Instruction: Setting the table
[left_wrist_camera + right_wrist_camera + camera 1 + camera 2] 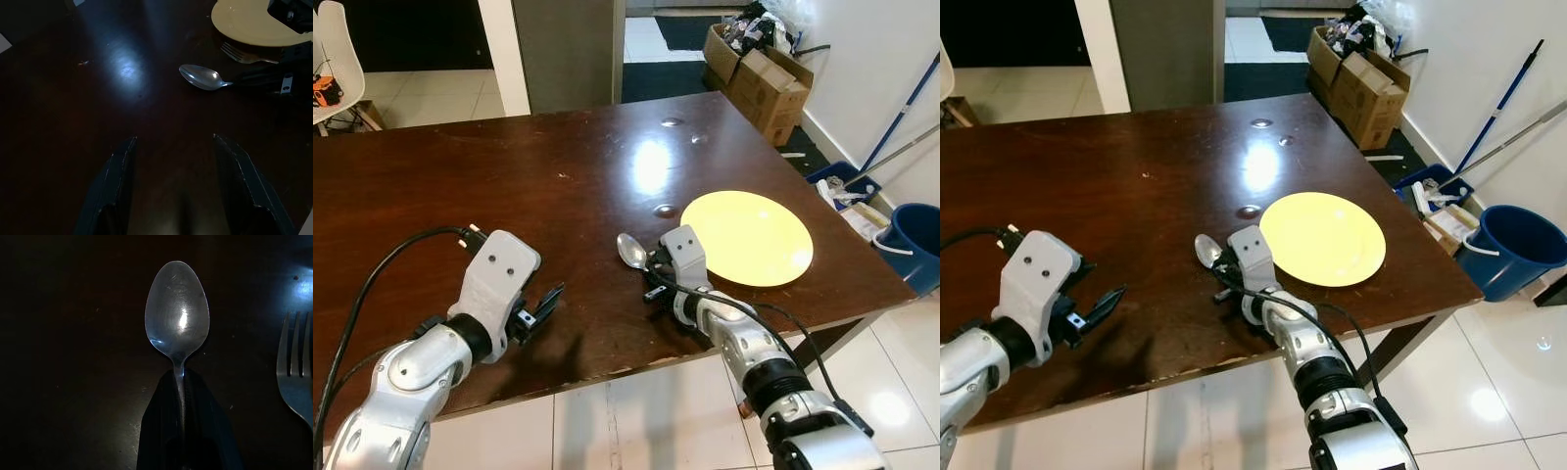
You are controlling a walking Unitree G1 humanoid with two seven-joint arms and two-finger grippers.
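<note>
While the right gripper was pinched tight on the handle of a spoon, the bowl of that spoon lay low over the dark wooden table, just beside the yellow plate at about its nine o'clock. A fork already rested on the wood between spoon and plate, close to the plate's rim, its tines pointing the same way as the spoon's bowl. By my reading the setting was partly done: plate down, fork down, spoon at or very near its place but not yet released (whether the bowl actually touched the wood I could not tell). What seemed left was to let the spoon go and draw the arm back; no knife, glass or napkin was to be seen on the table, so more pieces may have been wanted. The left gripper hovered over the table's near edge, well apart from the cutlery at roughly the plate's eight o'clock, its two black fingers spread with nothing between them. Around the table there were cardboard boxes against the wall at the plate's twelve o'clock, a blue bucket on the tiled floor at its three o'clock with mop handles leaning beyond it, and a white chair far off at ten o'clock. Nothing on the table stood in the way of the spoon; the fork lying close alongside was the one thing a careless withdrawal might have nudged.
</note>
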